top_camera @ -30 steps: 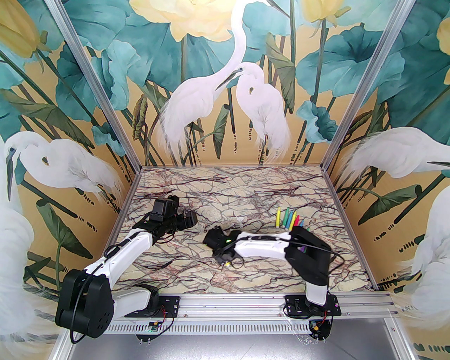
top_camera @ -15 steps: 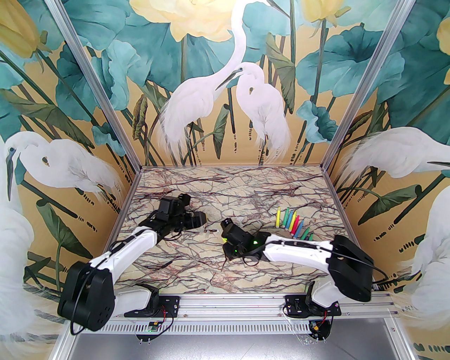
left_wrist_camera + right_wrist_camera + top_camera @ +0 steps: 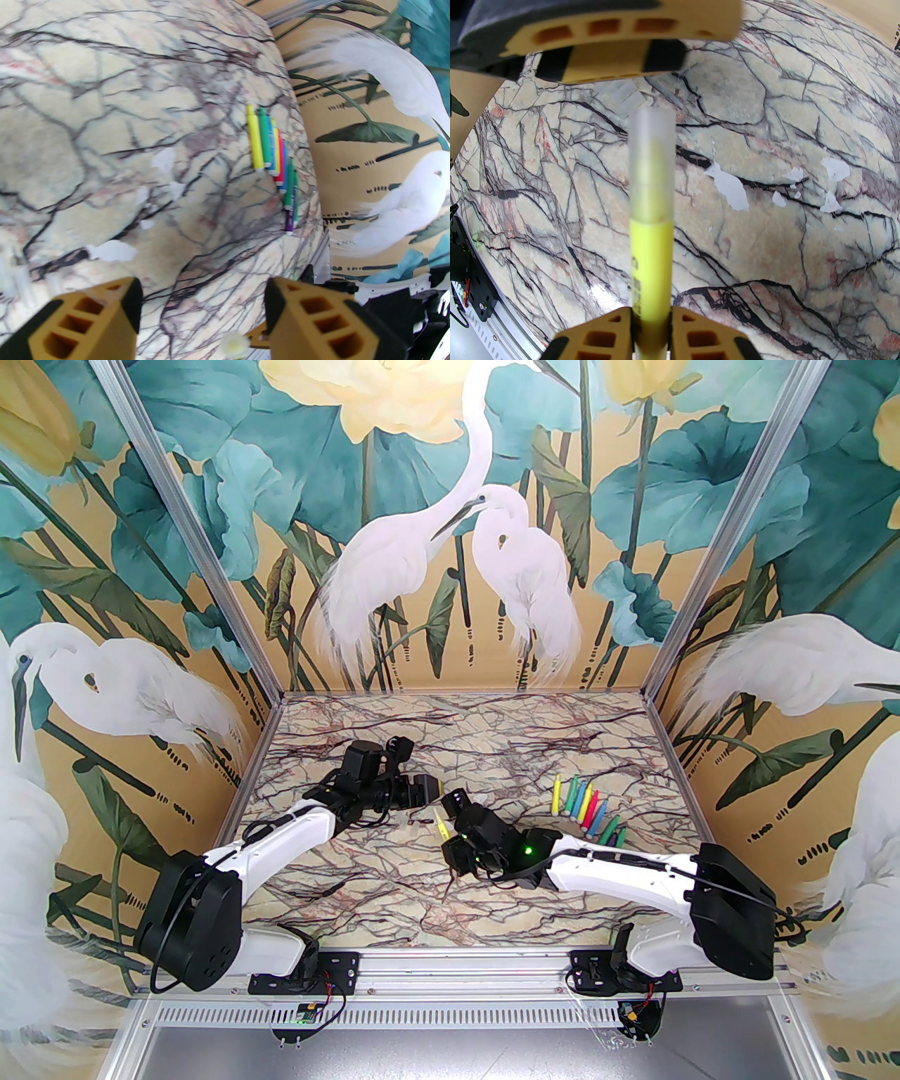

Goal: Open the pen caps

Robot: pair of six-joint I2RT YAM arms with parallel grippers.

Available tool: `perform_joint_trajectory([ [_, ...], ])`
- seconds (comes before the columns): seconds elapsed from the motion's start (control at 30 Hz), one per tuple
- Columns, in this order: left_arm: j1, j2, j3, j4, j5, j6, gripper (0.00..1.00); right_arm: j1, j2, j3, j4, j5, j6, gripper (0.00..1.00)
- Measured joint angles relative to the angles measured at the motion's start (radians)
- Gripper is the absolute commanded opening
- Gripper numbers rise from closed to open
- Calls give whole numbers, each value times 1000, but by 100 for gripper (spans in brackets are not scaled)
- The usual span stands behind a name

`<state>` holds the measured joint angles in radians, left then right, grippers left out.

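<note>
My right gripper (image 3: 453,841) (image 3: 651,325) is shut on the body of a yellow pen (image 3: 441,825) (image 3: 651,267). The pen's frosted pen cap (image 3: 651,158) is on and points at my left gripper (image 3: 429,790) (image 3: 204,316). That gripper's fingers (image 3: 102,316) stand apart, with the cap's round end (image 3: 233,344) low between them and untouched. From the right wrist, a left finger (image 3: 608,61) hovers just past the cap's tip. Several more pens (image 3: 583,806) (image 3: 274,158) lie in a row at the right of the table.
The marble-patterned table (image 3: 394,894) has small white worn patches (image 3: 727,184). Pale clear cylinders (image 3: 21,281), perhaps loose caps, lie blurred at the far left of the left wrist view. Painted walls close in the back and both sides.
My right arm has swung out and brought the yellow pen up toward the table's middle. My left gripper has moved right to meet it, and its jaws have narrowed.
</note>
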<state>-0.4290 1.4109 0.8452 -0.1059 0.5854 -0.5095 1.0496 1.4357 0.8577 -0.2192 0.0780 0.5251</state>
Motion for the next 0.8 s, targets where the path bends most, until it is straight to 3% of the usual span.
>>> perform_joint_trajectory([
  [0.8,-43,29,12,52,58,-30,40,-25,-28,-1,32,31,-26,17],
])
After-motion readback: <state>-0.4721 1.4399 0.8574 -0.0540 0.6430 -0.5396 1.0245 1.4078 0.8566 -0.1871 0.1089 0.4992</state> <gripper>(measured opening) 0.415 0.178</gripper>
